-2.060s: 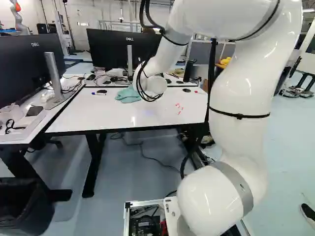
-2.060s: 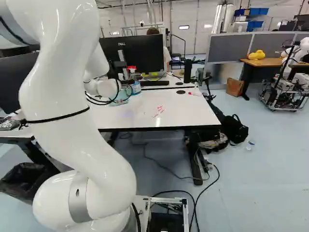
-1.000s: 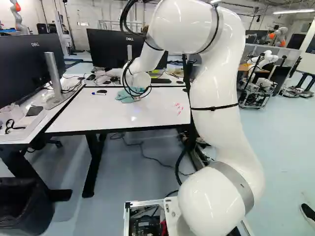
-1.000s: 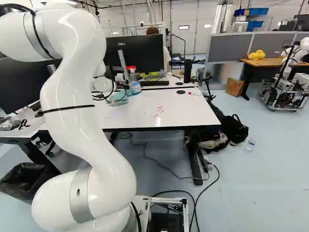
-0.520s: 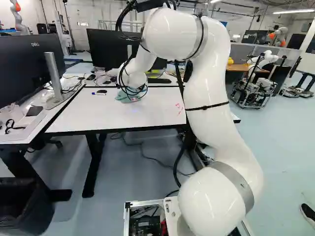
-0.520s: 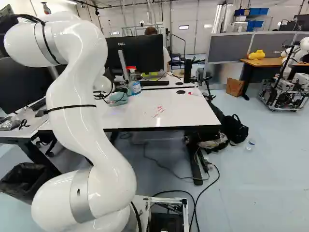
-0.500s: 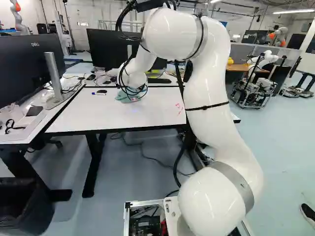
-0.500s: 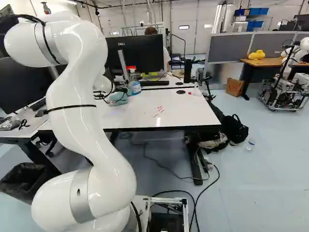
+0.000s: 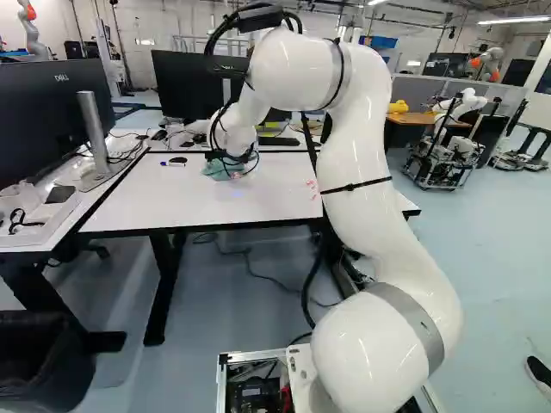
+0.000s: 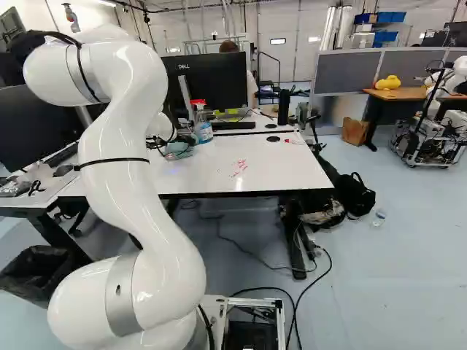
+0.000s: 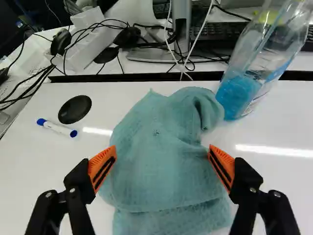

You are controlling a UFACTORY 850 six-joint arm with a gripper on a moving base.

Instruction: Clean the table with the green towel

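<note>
green towel (image 11: pixel 159 147) near labelled bottle (image 11: pixel 261 63)

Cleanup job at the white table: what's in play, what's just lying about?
In play:
- green towel, on the table
- gripper, open around the towel
- white table
- red marks, likely what needs wiping

Lying about:
- blue-capped marker
- black disc beside it
- spray bottle, though possibly handy
- keyboard beyond the table

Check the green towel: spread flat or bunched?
Bunched: the green towel lies in overlapping folds, one part curled over beside the spray bottle.
</note>
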